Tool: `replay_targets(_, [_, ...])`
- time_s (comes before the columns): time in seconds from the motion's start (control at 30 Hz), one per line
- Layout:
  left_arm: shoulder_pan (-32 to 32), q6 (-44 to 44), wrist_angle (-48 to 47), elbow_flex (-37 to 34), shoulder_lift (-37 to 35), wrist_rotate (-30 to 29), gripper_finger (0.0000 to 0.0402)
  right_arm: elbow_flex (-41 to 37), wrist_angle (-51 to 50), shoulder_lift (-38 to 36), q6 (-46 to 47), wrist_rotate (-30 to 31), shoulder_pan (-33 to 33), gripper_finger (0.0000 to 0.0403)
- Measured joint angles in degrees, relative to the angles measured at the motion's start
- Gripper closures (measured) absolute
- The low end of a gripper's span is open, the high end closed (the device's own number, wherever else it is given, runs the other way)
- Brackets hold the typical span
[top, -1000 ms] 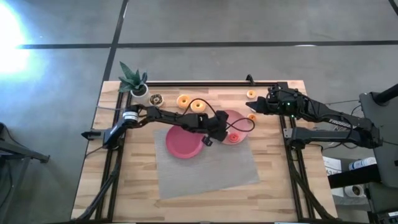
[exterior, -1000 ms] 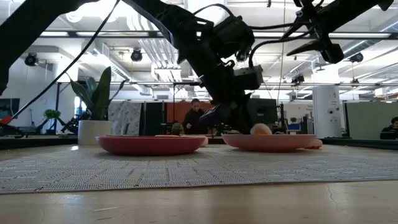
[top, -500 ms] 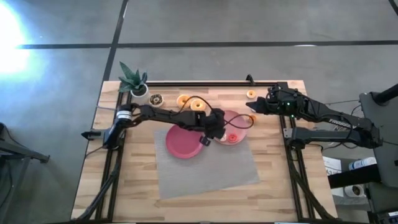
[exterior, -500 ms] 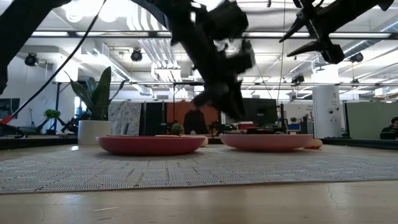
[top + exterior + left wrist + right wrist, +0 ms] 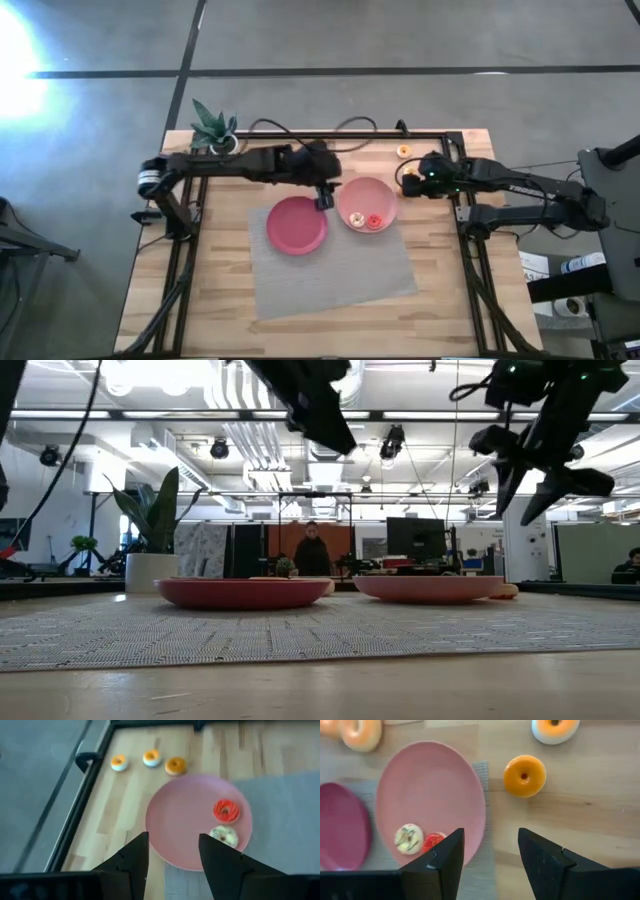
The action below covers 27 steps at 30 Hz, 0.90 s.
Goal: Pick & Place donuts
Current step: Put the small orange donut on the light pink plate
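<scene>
Two tiny donuts, a red one (image 5: 226, 810) and a whitish one (image 5: 224, 836), lie flat on the pink plate (image 5: 352, 192). Three more tiny donuts rest on the wood past the plate's right side: an orange one (image 5: 524, 775), a white-iced one (image 5: 555, 727) and one by the far rail (image 5: 404, 151). My left gripper (image 5: 172, 865) is open and raised between the two plates, near their far sides. My right gripper (image 5: 490, 855) is open above the wood just right of the pink plate, the orange donut ahead of its fingers. Two larger tan donuts show beyond the pink plate.
A magenta plate (image 5: 297, 225) sits left of the pink one; both rest on a grey mat (image 5: 330, 270). A potted plant (image 5: 212, 125) stands at the far left corner. A black rail (image 5: 380, 133) runs along the far edge. In the high view, the left arm covers the wood behind the plates.
My left gripper has risen off the pink plate and drawn back toward the table's far left; the whitish donut stays on the plate beside the red one. My right gripper has come lower and tipped its fingers downward by the plate's right side.
</scene>
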Motion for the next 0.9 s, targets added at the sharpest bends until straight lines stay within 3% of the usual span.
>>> replay_targets(0.17, [0.05, -4.51, 4.79, -4.81, -5.93, -0.42, 0.0255, -0.06, 2.14, 4.6, -3.76, -0.05, -0.71, 0.0225])
replay_targets(0.47, [-0.09, -10.52, 5.18, -11.09, -12.8, -0.14, 0.0255, 0.38, 8.47, 7.23, -7.12, -0.21, -4.03, 0.0225])
replay_targets(0.9, [-0.11, -10.58, 5.7, -12.84, -14.88, 0.09, 0.0255, 2.75, 9.71, 6.9, -10.08, 0.02, -5.12, 0.0225])
